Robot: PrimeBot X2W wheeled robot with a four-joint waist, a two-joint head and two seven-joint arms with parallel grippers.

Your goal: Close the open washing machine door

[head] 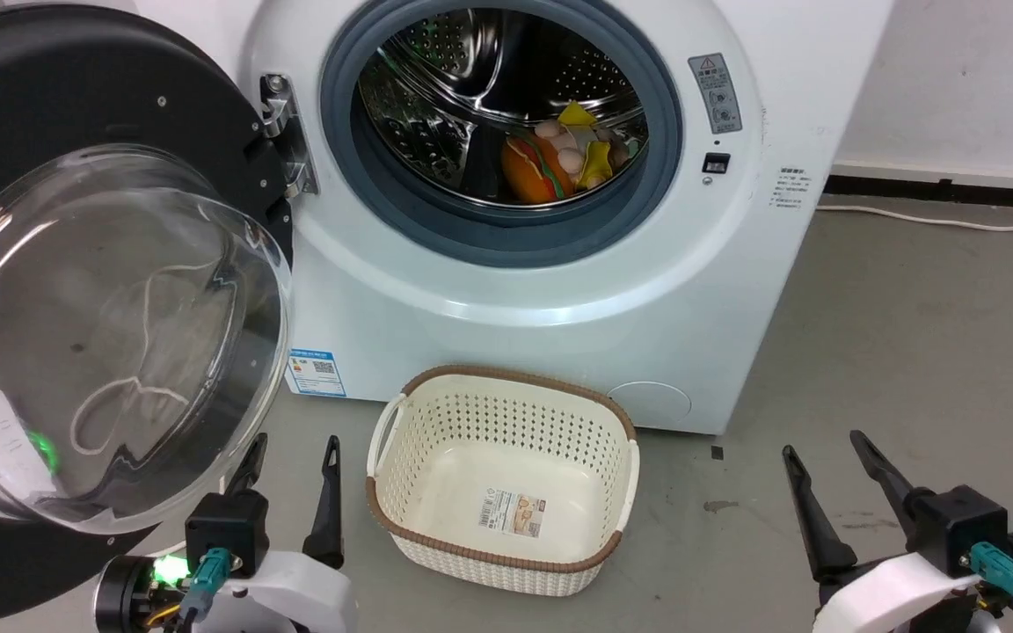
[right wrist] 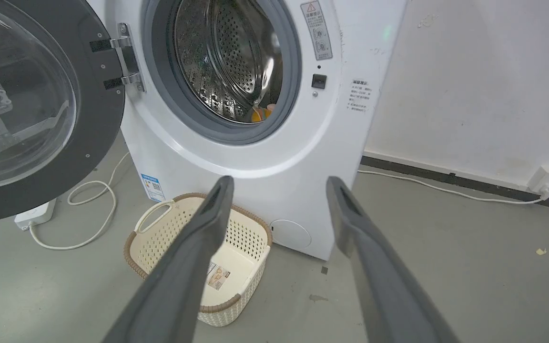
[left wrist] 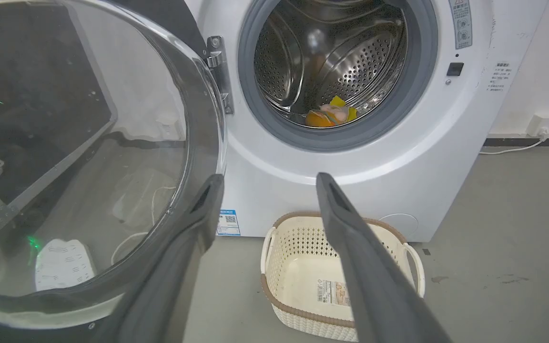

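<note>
**Door wide open, both grippers empty**

The door [head: 76, 88] hangs swung out to the left of the washer [head: 515, 299] on its hinge [head: 282, 132], glass bulge facing the robot. The left gripper [head: 295, 440] sits low beside the door's lower edge with its jaws spread wide and nothing between them. The right gripper [head: 823, 442], equally wide and empty, is well apart on the far side of the basket [head: 515, 376].

Risks from here:
- In the left wrist view one finger overlaps the glass rim. Whether it touches is hard to tell, and a careless lift could snag it.
- A push on the curved glass may slide off, so the black rim is the safer spot.
- The basket stands just before the washer, and the door's lower edge might clip it.
- A weak push could leave the latch uncaught.
- The toys [head: 550, 163] lie low in the drum, seemingly clear of the seal.
</note>
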